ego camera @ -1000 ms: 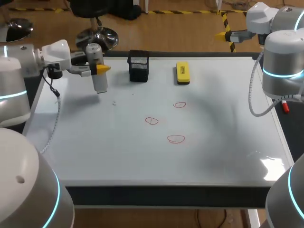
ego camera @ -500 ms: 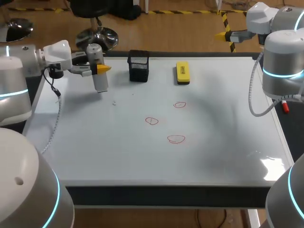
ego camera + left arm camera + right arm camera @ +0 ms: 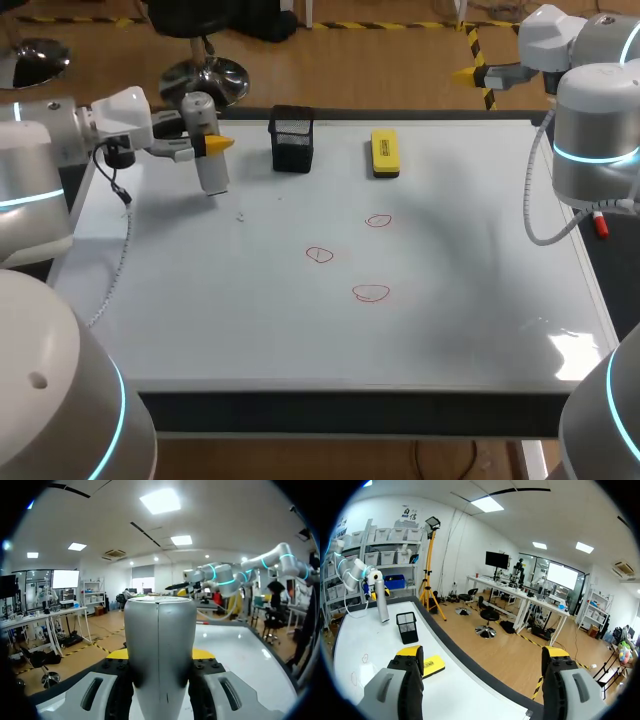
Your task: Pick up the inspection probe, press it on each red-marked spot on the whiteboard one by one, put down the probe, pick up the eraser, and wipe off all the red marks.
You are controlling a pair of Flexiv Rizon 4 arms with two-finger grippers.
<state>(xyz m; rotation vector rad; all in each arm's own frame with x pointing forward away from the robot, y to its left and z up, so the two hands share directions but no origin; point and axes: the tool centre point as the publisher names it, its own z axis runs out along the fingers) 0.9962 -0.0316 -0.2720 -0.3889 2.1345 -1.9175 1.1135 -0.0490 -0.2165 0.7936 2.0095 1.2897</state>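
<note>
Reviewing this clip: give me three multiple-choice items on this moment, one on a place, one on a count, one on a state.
1. Where on the whiteboard does the eraser lie?
A) near the far edge, beside the black mesh holder
B) on top of a drawn circle
C) at the near edge

2. How many red marks are drawn?
A) two
B) three
C) five

3. What state is the left gripper in?
A) open and empty
B) shut on the probe
C) shut on a marker pen

Answers: 1 A, the head view shows it next to the holder; 2 B, three red outlines show; 3 B, its fingers flank the upright probe.
</note>
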